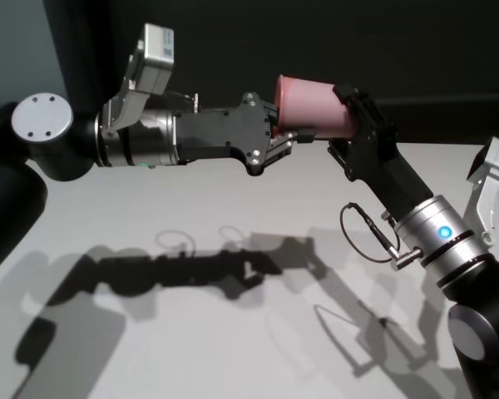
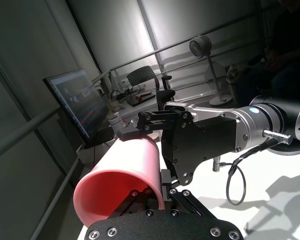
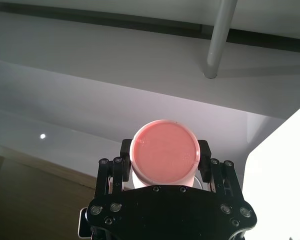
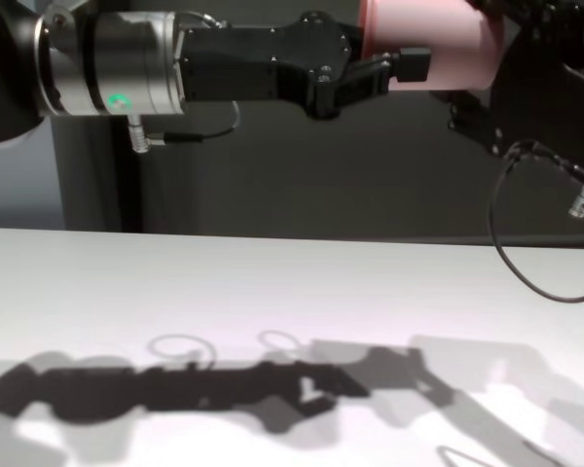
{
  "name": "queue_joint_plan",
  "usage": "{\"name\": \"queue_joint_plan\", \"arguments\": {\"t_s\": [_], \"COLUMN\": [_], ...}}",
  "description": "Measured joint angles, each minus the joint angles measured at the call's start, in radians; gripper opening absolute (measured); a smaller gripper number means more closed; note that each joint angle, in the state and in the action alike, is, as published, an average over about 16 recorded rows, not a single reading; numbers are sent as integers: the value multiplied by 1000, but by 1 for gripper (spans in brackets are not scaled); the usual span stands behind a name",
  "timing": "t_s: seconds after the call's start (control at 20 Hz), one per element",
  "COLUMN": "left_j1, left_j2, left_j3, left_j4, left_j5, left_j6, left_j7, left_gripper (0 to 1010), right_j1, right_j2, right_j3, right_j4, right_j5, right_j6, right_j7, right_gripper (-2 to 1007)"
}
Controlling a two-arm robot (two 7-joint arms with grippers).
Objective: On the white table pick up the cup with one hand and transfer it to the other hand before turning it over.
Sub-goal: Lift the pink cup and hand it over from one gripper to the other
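Cup (image 1: pixel 314 106) is off the tabletop (image 1: pixel 233 349) and hangs in the air between my two arms, lying on its side, so the pick-up looks done and I judge the handover to be in hand. My left tool (image 1: pixel 295 137) is clamped on the wall near the open rim, one finger inside the mouth and one outside, as the left wrist view shows. My right tool (image 3: pixel 165 157) faces the flat base, its fingers (image 3: pixel 204 155) on either side of the narrow end, right against the wall; whether they press or only touch I cannot tell. What is left, as I see it: the left lets go, then the cup is turned over.
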Motion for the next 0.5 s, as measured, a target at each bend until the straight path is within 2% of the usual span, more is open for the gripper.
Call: {"name": "queue_joint_plan", "arguments": {"t_s": [0.5], "left_j1": [0], "left_j2": [0], "left_j3": [0], "left_j4": [0], "left_j5": [0], "left_j6": [0], "left_j7": [0], "left_gripper": [38], "right_j1": [-1], "right_j2": [-1], "right_j3": [1], "right_j4": [0], "right_j5": [-1], "right_j6": [0], "right_j7": [0], "right_gripper": [752]}}
